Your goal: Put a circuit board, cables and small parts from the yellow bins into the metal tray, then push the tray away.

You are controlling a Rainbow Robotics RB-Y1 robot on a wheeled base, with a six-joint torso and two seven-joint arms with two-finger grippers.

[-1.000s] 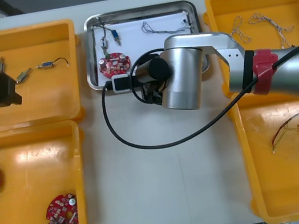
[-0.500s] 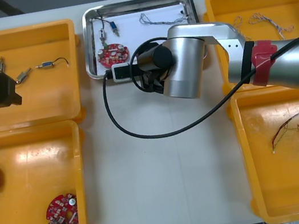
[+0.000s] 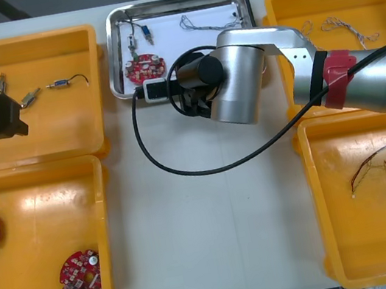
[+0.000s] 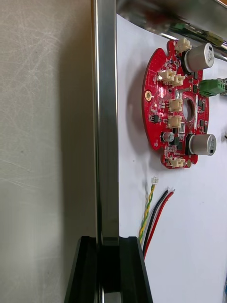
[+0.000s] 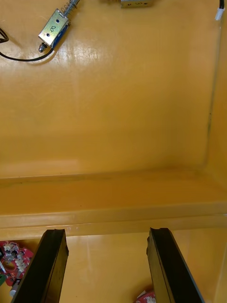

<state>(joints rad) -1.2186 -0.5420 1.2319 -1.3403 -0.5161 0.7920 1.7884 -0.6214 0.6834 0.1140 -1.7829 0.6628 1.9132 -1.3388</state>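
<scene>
Right wrist view: right gripper (image 4: pixel 108 242), jaws closed on the rim of the metal tray (image 4: pixel 105 118); a circuit board (image 4: pixel 177 104) and cables (image 4: pixel 152 215) lie inside. Front view: tray at top centre; left gripper (image 5: pixel 106 234), jaws apart, over the upper-left yellow bin (image 5: pixel 118 118).

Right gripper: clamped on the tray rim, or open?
Shut on it. In the right wrist view the right gripper's two black fingers press against both sides of the metal tray's rim, which runs between them.
</scene>
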